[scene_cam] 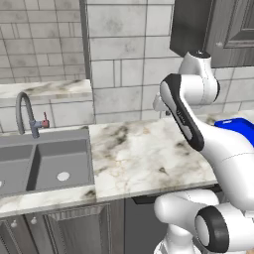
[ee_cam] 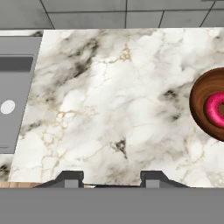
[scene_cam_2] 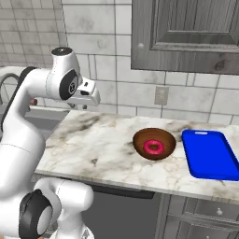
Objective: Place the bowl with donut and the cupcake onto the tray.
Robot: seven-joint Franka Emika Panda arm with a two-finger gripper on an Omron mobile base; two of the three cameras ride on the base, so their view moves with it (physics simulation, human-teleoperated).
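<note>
1. The pincer hangs above bare bench, its tips parted — nothing between them.
2. The bowl with the donut sits off to its right, just beside the tray.

Marble counter, veined grey. Double grey sink set left, curved faucet behind. Tiled wall. Dark upper cabinet. Wall outlet.

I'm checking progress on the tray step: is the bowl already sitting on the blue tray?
No. In the right base view the bowl, with the donut inside, rests on the marble counter left of the tray.
</note>
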